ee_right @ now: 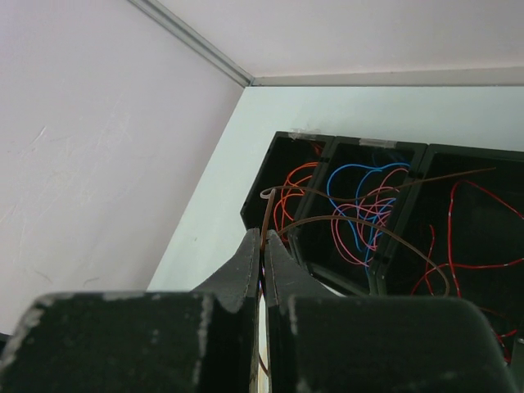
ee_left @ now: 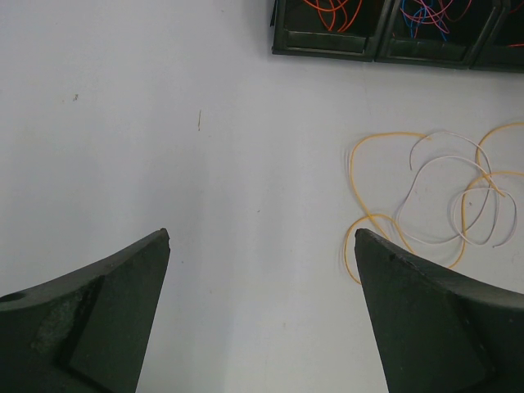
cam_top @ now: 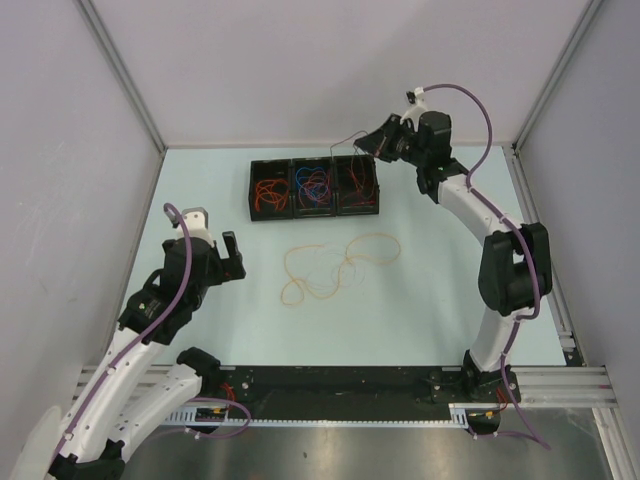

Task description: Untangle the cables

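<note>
Three black bins (cam_top: 250, 190) stand in a row at the back. The left one holds orange-red cables (cam_top: 270, 190), the middle one blue and red cables (cam_top: 315, 185), the right one red cables (cam_top: 358, 180). My right gripper (cam_top: 372, 148) hovers above the right bin, shut on a thin brown cable (ee_right: 268, 211) that arcs over the bins (ee_right: 332, 151). Orange-yellow cables (cam_top: 340, 265) lie looped on the table, with a thin white one (ee_left: 446, 133) among them. My left gripper (ee_left: 262, 233) is open and empty above bare table, left of the yellow loops (ee_left: 350, 164).
Grey walls enclose the pale table (cam_top: 200, 200) on the left, back and right. A metal rail (cam_top: 350, 385) with the arm bases runs along the near edge.
</note>
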You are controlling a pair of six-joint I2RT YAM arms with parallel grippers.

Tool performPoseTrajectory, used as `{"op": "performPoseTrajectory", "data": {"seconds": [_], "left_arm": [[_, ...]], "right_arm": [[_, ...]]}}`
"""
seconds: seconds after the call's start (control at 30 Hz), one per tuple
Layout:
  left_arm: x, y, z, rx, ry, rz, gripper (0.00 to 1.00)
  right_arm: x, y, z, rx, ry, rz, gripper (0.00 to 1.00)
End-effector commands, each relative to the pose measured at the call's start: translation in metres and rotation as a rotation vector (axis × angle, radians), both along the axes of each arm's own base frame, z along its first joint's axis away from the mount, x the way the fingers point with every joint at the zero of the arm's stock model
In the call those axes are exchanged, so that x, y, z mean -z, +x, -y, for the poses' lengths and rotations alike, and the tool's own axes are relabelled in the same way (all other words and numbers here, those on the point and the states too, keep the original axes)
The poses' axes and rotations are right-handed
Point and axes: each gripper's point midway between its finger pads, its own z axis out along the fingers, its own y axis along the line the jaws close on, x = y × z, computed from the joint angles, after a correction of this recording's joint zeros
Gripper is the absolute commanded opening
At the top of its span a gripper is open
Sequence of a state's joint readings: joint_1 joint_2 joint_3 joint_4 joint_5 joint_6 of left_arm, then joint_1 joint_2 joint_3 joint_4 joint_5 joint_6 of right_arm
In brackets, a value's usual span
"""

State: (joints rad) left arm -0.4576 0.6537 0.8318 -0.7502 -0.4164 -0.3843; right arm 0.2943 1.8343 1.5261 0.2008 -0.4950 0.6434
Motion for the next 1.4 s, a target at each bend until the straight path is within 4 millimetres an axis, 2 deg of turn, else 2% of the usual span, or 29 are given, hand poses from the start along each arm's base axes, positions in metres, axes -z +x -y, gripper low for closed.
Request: {"op": "performPoseTrajectory", "data": {"seconds": [0.0, 0.17, 0.33, 0.37, 0.47, 1.13, 1.33, 1.37], "left_arm": [[-0.005, 0.003, -0.004, -0.029, -0.011, 0.022, 1.0], [-0.004, 0.003, -0.004, -0.028, -0.008, 0.019, 1.0], [-0.003, 0.003, -0.003, -0.031, -0.007, 0.016, 1.0], [-0.003, 0.003, -0.004, -0.031, -0.005, 0.014, 1.0], [-0.002, 0.003, -0.004, -0.033, -0.004, 0.013, 0.99], [0.0, 0.005, -0.004, -0.037, 0.003, 0.001, 1.0], [0.002, 0.005, -0.005, -0.039, 0.006, -0.004, 1.0], [0.002, 0.005, -0.004, -0.038, 0.006, -0.004, 1.0]], "right_arm": [[0.008, 0.013, 0.004, 0.006, 0.008, 0.02, 0.0], [0.019, 0.024, 0.004, 0.007, 0.005, 0.008, 0.0], [0.021, 0.038, 0.005, 0.011, -0.001, 0.011, 0.0], [0.028, 0.041, 0.007, 0.015, -0.008, 0.002, 0.0], [0.03, 0.047, 0.013, 0.035, -0.005, -0.002, 0.0], [0.102, 0.077, 0.017, 0.082, -0.046, -0.082, 0.0], [0.108, 0.086, 0.017, 0.105, -0.056, -0.032, 0.0], [0.102, 0.089, 0.017, 0.116, -0.051, 0.009, 0.0]]}}
